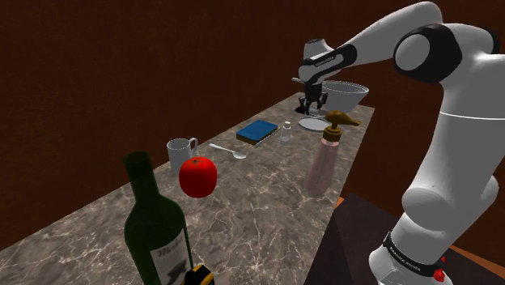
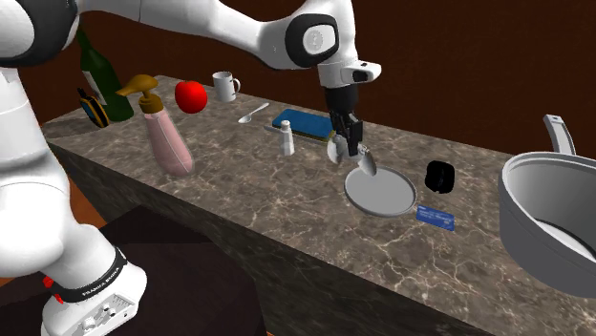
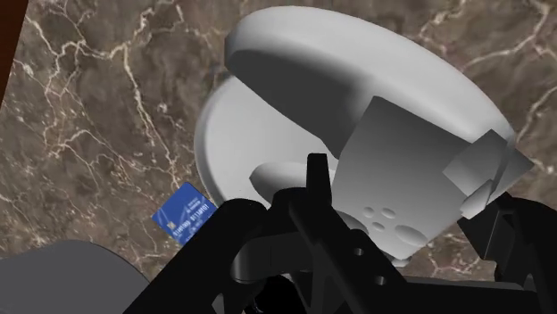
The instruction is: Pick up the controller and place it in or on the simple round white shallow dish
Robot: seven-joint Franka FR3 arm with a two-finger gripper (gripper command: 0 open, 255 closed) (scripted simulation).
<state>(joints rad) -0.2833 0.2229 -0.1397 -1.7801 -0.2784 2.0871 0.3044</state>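
The pincer (image 2: 349, 145) is clenched on the controller (image 3: 384, 134), a plain pale grey gamepad. It hangs just over the upper-left rim of the round shallow dish (image 2: 382, 196), a bit right of centre in the second exterior view. I can't tell for sure whether it's touching the dish yet.

Handling-wise, my guess is a hard stiff shell, fairly light, nothing squishy. The smooth rounded body looks slippery, so it could twist between the fingers. In the wrist view the pincer seems to have it near 1 end, by the little round buttons, with most of the body sticking out past the fingers. I'd expect it to want to tip. A hold across the narrow middle would balance better. The dish has a low rim, so a careless release could let it slide off.

Writing:
- The blue card (image 2: 435, 217) on the desk (image 2: 287, 215) beside the dish has white print, too small to read.
- The wine bottle (image 1: 154, 231) at the shoulder view's lower left has a label I can't make out.
- The band (image 2: 95, 280) round the arm's base looks like Franka Emika lettering.
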